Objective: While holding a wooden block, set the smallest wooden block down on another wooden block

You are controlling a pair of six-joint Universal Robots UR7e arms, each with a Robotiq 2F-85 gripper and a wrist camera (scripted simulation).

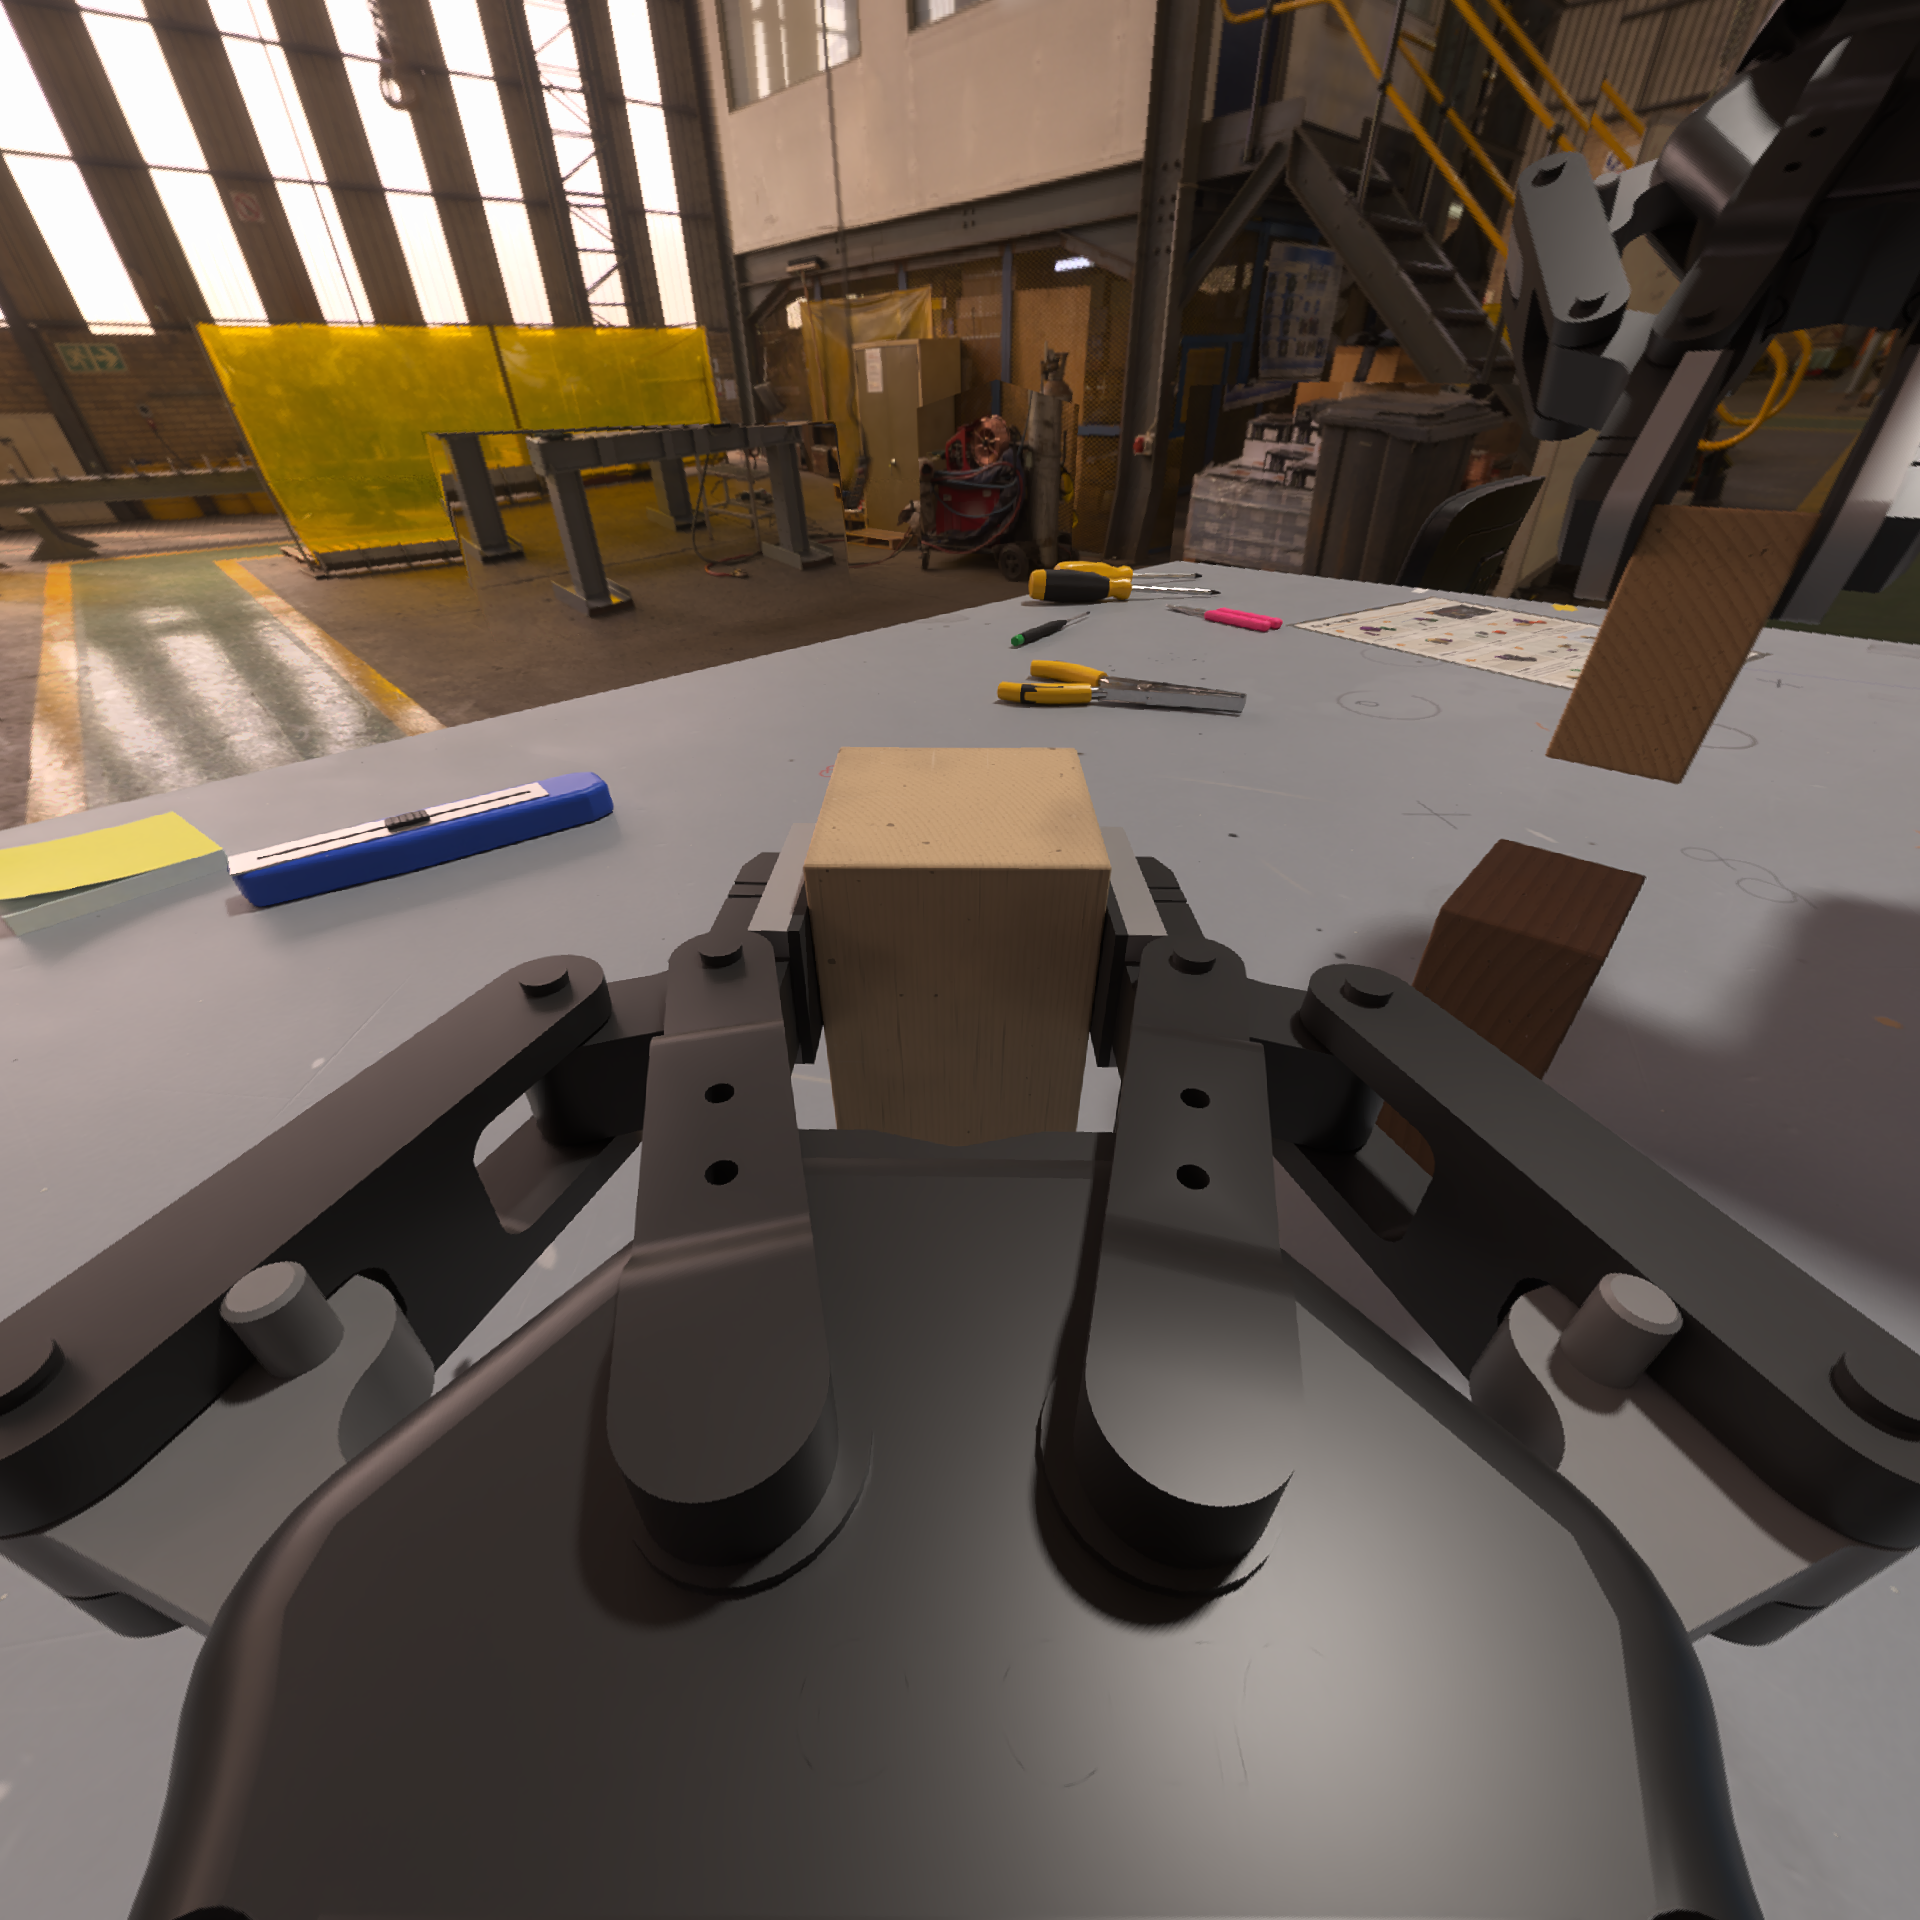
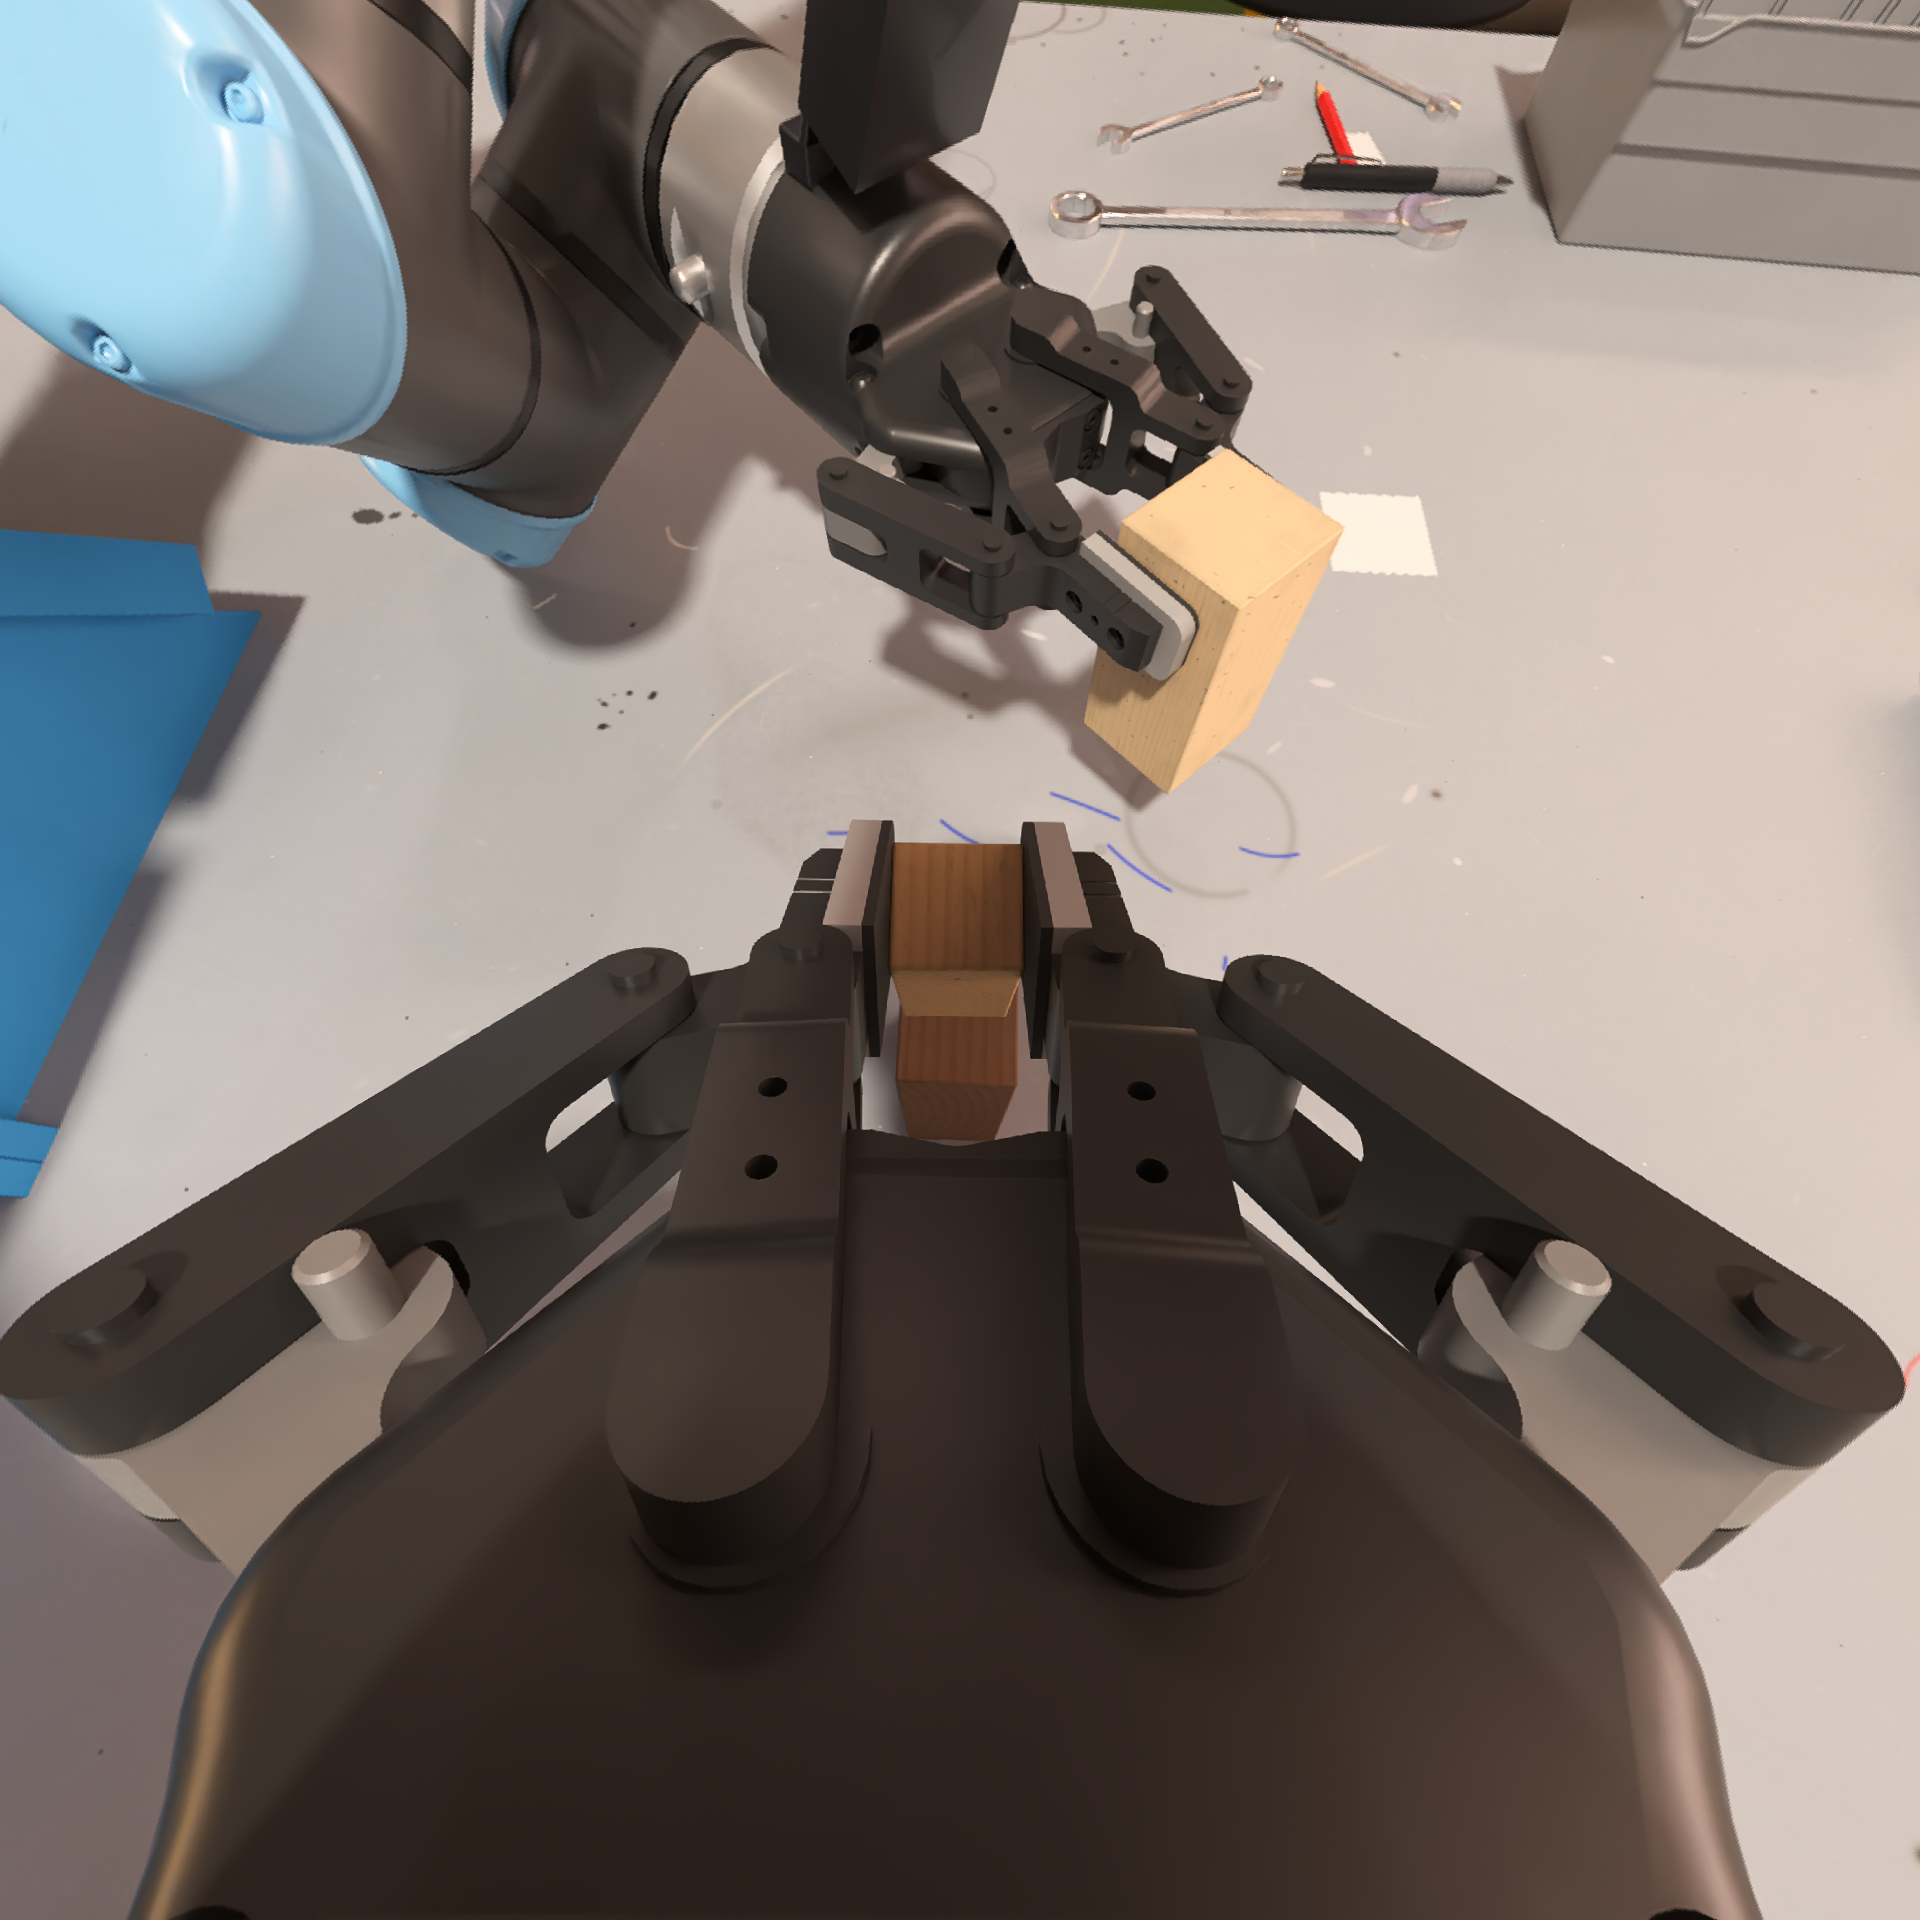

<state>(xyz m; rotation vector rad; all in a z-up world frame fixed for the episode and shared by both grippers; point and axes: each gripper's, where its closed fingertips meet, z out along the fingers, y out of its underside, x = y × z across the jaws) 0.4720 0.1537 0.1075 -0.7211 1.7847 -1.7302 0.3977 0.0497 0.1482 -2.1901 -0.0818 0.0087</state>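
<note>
My left gripper (image 1: 956,883) is shut on a pale wooden block (image 1: 956,977). In the right wrist view this gripper (image 2: 1184,545) holds the pale block (image 2: 1236,603) tilted, just above the grey table (image 2: 1558,935). My right gripper (image 2: 956,883) is shut on a mid-brown block (image 2: 956,904). In the left wrist view it (image 1: 1735,540) holds that block (image 1: 1662,655) in the air, slanted. A small dark brown block (image 1: 1527,945) stands on the table just under it and shows between my right fingers (image 2: 956,1081).
A blue utility knife (image 1: 416,836) and yellow notes (image 1: 104,862) lie at the left. Pliers (image 1: 1122,691), screwdrivers (image 1: 1101,582), a pink marker (image 1: 1242,620) and a printed sheet (image 1: 1455,634) lie farther off. Wrenches (image 2: 1247,213), a pen (image 2: 1392,177), a grey toolbox (image 2: 1745,135) and a blue bin (image 2: 94,831) ring the work area.
</note>
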